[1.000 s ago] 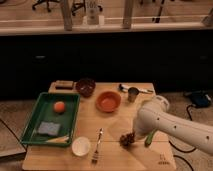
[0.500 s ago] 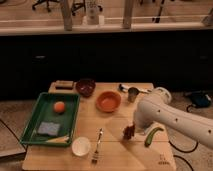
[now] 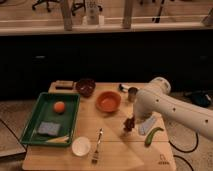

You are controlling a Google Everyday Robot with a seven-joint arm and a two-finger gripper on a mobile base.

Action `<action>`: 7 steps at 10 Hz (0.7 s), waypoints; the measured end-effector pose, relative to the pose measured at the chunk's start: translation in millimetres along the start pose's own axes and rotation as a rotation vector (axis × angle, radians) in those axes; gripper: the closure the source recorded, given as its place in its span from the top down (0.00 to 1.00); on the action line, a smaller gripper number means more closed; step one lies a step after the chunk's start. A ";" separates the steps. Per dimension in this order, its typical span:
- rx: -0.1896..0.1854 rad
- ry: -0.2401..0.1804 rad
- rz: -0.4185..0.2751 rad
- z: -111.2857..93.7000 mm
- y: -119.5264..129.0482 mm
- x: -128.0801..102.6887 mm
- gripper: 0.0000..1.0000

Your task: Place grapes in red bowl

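Lifting off the counter (image 3: 112, 152), the gripper (image 3: 131, 120) has the grapes (image 3: 129, 127) clenched in its jaws, ready for the nearby red bowl (image 3: 108, 101).

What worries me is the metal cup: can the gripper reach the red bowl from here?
Probably yes: the gripper, shut on the grapes, hangs front-right of the red bowl; only bare table lies between, the metal cup standing farther back.

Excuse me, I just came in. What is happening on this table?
A robot arm is working at the wooden table. Its gripper is closed on the grapes, toward the front right part of the table, next to a green vegetable. The red bowl stands empty further back, near the middle, so the grapes are not yet in it.
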 end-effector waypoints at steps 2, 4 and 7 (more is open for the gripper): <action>0.004 0.009 -0.001 -5.5 -7.2 0.6 0.03; 0.011 0.019 -0.003 -9.7 -18.2 2.1 0.03; 0.021 0.028 -0.013 -14.5 -36.5 0.9 0.03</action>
